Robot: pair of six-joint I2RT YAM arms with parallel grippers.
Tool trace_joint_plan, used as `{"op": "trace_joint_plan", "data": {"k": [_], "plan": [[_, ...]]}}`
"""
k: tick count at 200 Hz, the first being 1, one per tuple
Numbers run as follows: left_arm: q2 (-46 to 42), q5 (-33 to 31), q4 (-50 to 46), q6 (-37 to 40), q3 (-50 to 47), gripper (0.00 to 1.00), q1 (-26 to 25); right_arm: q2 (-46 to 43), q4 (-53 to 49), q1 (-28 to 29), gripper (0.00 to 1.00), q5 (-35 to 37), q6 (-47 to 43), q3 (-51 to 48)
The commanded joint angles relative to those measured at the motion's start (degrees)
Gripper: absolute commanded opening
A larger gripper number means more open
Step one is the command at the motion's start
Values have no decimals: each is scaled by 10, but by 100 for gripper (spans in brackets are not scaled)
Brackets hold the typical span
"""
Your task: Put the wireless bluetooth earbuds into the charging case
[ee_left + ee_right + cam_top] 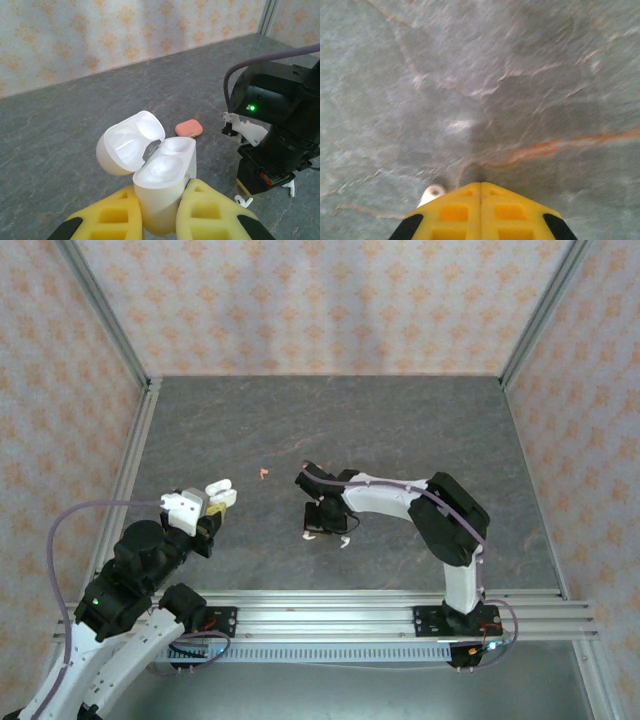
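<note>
You're at the pick-up step: the case is ready, but no bud is in it yet. Your left pincer (162, 194) is clamped on the lower half of the white charging case (165, 172) and holds it off the worktop (75, 115) at the near left. The lid is swung open and both wells face up, bare.

Your right pincer (481, 187) is down at the worktop near the middle, with its yellow fingers pressed flat together. One white earbud (432, 191) peeks out just beside the left finger, not between the two. By the look of it the pincer closed on nothing, though you can't tell whether a stem is nipped underneath. From the left wrist camera, white buds (243, 201) lie loose on the stone at the foot of the right arm. A small coral piece (189, 128) sits farther off, beyond the case.

The next move calls for a clean re-grasp. Spread the right fingers, shift a touch left so the bud sits squarely between them, then close on its body. These buds are tiny and slick, so a glancing pinch will likely flick one away. Once the bud is held, carry it left to the open case and turn it so the stem drops into a well — keep the left arm steady while you do.
</note>
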Motion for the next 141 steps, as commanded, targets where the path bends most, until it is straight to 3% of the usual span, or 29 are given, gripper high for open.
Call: {"op": "trace_joint_plan", "data": {"k": [1, 97, 108, 125, 141], "plan": [[-8, 6, 20, -10, -3, 0, 3, -1, -10, 34, 5, -17, 27, -18], [-22, 20, 9, -5, 4, 0, 3, -32, -89, 44, 5, 50, 17, 34], [-28, 56, 24, 6, -1, 0, 3, -38, -95, 40, 4, 51, 12, 40], [-47, 165, 73, 30, -17, 0, 3, -44, -100, 35, 4, 54, 5, 49], [-57, 227, 113, 38, -32, 0, 3, -39, -106, 32, 11, 55, -6, 64]]}}
